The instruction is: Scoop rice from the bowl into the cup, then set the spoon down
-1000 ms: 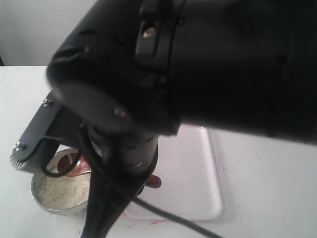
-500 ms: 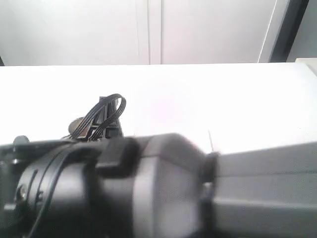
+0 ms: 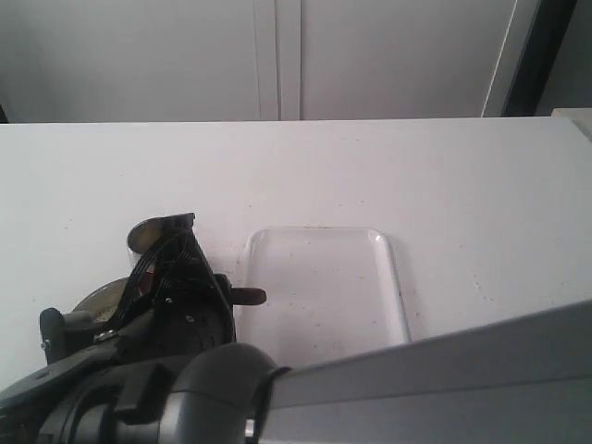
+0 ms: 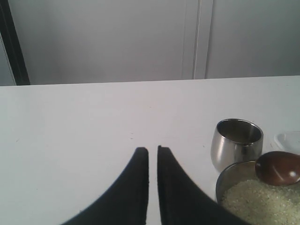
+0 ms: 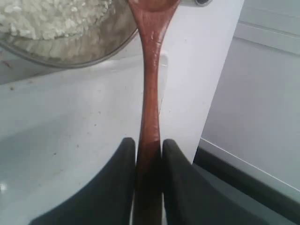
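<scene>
While the right arm's dark bulk (image 3: 185, 370) filled the lower exterior view, only a sliver of the steel bowl (image 3: 92, 301) and the wooden spoon's (image 3: 248, 296) handle end showed, beside a clear plastic tray (image 3: 324, 277) on the white table (image 3: 462, 185). From the left wrist, the left gripper (image 4: 153, 157) hung idle, fingers nearly together on nothing, near the small steel cup (image 4: 236, 140). The spoon's head sat at the bowl's rim above the rice (image 4: 262, 201), seemingly unloaded. From the right wrist, the right gripper (image 5: 149, 152) clamped the handle. Scooping seemed the step in hand; next, the head would need to dip into the grains and lift level. No writing was legible.
</scene>
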